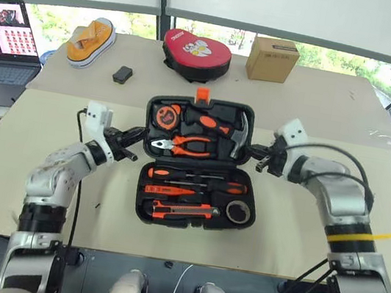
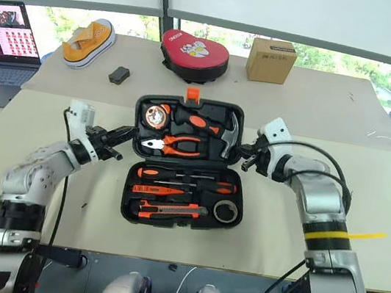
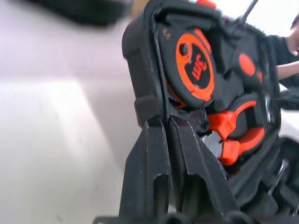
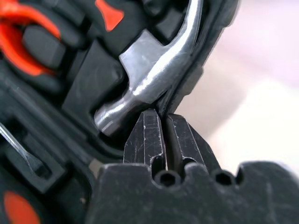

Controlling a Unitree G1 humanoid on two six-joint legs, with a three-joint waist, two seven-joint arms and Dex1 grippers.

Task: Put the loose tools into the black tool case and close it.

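Your left gripper [image 1: 138,134], fingers pinched on the lid's left edge. The black tool case [image 1: 200,164] lies open mid-table; screwdrivers [image 1: 196,180], utility knife [image 1: 184,209] and tape roll [image 1: 238,212] sit in its near half. Your right gripper [image 1: 251,152] pinches the lid's right edge beside the hammer [image 1: 240,135].

Tool case [image 1: 196,163] open at the desk's [image 1: 321,107] middle, screwdrivers [image 1: 197,180], knife [image 1: 184,209] and tape roll [image 1: 238,213] in its near half, my left gripper [image 1: 136,134] at its left rim, my right gripper [image 1: 251,152] at its right, pouch [image 1: 196,54] and box [image 1: 272,59] by the far edge.
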